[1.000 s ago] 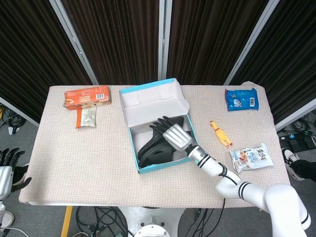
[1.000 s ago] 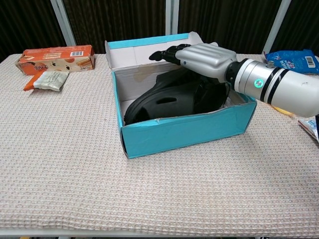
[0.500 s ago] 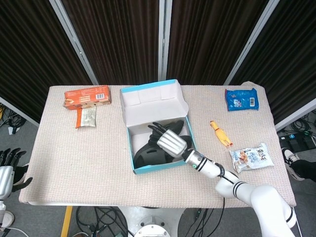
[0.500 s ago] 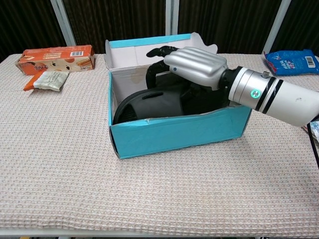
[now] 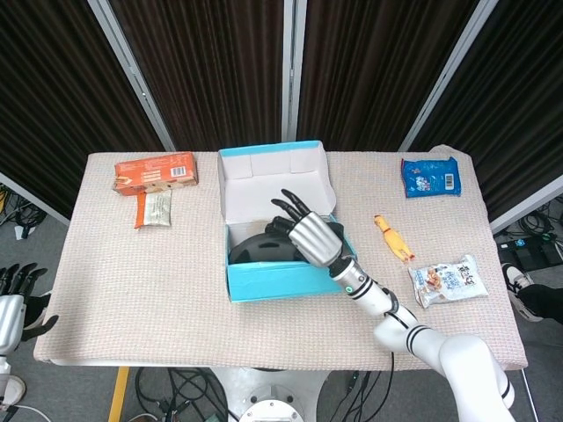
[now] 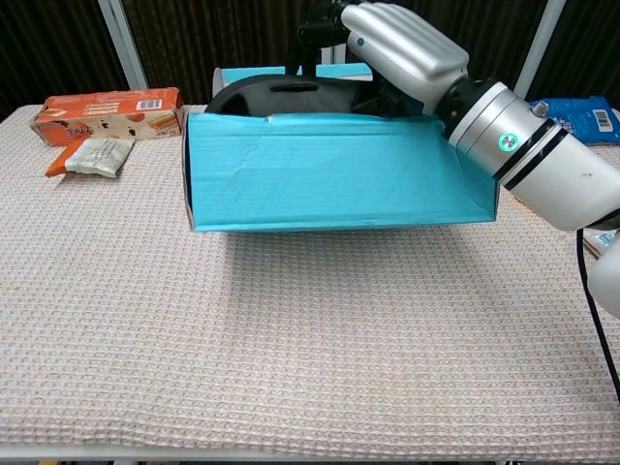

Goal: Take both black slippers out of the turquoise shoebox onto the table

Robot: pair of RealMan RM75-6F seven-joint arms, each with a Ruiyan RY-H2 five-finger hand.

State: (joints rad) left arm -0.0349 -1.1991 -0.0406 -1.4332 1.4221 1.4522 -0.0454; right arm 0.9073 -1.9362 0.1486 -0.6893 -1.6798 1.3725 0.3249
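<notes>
Chest view: your right hand (image 6: 397, 44) reaches into the turquoise cardboard shoebox (image 6: 339, 170), upper centre, apparently gripping a black rubber slipper (image 6: 281, 94); I cannot tell how firmly. Both slippers remain inside; 0 out.

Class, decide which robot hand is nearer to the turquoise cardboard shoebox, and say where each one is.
Right. The right robot hand reaches into the turquoise cardboard shoebox, over the black slippers. The left robot hand hangs off the table's near left corner, far from it.
</notes>
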